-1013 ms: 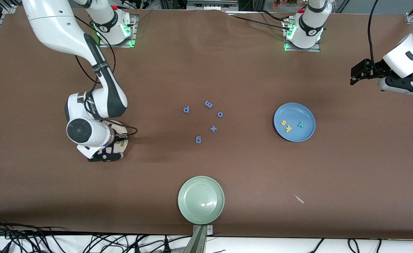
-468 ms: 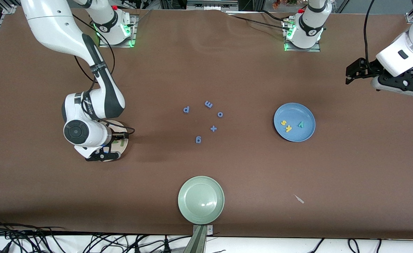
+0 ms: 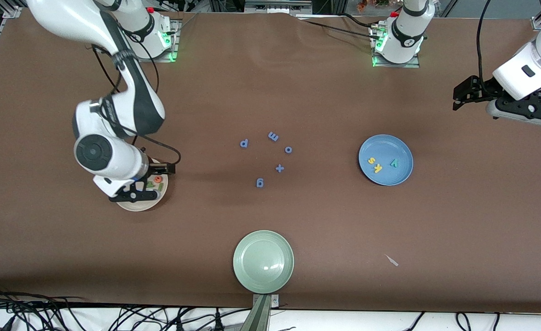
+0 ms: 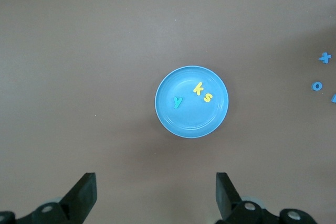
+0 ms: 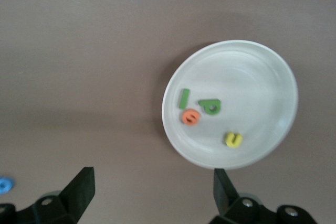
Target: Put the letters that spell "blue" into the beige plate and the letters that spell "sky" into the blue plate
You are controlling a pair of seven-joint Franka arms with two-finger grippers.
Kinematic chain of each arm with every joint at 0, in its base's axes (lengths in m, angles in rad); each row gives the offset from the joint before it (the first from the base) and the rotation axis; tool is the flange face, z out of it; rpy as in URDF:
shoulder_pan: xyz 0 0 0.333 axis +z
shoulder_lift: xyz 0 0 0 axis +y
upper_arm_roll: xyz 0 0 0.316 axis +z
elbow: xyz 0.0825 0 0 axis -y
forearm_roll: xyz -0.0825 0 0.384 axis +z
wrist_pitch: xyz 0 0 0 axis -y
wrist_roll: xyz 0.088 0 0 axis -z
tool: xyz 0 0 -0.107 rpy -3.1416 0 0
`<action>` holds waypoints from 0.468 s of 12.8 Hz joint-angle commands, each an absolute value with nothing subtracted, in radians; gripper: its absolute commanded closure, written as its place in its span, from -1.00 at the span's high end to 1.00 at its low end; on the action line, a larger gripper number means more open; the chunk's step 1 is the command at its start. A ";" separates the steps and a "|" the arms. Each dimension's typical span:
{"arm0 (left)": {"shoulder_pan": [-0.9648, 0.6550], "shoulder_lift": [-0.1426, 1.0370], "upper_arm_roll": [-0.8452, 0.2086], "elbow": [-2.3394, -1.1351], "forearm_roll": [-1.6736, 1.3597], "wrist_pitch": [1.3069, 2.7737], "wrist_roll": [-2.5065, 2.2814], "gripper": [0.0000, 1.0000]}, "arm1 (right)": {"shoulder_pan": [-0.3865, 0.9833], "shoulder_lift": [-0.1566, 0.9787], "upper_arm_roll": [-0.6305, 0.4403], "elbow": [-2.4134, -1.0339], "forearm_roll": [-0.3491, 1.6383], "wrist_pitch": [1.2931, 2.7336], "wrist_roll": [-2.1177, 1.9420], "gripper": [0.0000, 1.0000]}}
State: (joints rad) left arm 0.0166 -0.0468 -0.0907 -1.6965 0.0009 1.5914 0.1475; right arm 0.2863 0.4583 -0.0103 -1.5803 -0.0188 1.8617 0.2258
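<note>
Toward the right arm's end of the surface (image 3: 68,257): beige plate (image 5: 273,77) with green l (image 5: 184,98), green b (image 5: 211,107), orange e (image 5: 190,117) and yellow u (image 5: 233,139) all lying inside it, so "blue" looks complete. Right tool (image 3: 135,193) rising clear above that plate, fingers spread wide, nothing between them.

Mid-surface: blue stray letters (image 3: 260,183) and a plus sign (image 3: 279,168), no part of either word, untouched. Nearer the front camera, a pale green plate (image 3: 263,261), bare.

Toward the left arm's end: blue plate (image 3: 385,159) holding yellow s (image 4: 208,97), yellow k (image 4: 198,88) and teal y (image 4: 178,101), so "sky" looks complete too. Left tool (image 3: 463,94) up in the air past the blue plate at that end of the surface, fingers wide apart, empty, waiting.

Judged from this: both words sorted, nothing left to move except the arms pulling clear.
</note>
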 commanded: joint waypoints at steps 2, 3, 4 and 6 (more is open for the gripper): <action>0.014 -0.040 -0.095 -1.672 0.031 1.571 0.138 1.00 | 0.273 0.244 -0.020 -1.573 -0.006 1.624 0.210 0.99; 0.014 -0.040 -0.095 -1.672 0.031 1.571 0.138 1.00 | 0.272 0.204 -0.028 -1.566 0.000 1.555 0.212 0.99; 0.014 -0.040 -0.095 -1.672 0.031 1.571 0.138 1.00 | 0.272 0.158 -0.026 -1.563 0.014 1.539 0.209 0.99; 0.014 -0.040 -0.095 -1.672 0.031 1.571 0.138 1.00 | 0.272 0.117 -0.046 -1.562 0.023 1.523 0.161 0.99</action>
State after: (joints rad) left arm 0.0166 -0.0465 -0.0908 -1.6952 0.0009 1.5909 0.1475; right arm 0.2763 0.1546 -0.0314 -1.5512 0.0018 1.5384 0.2078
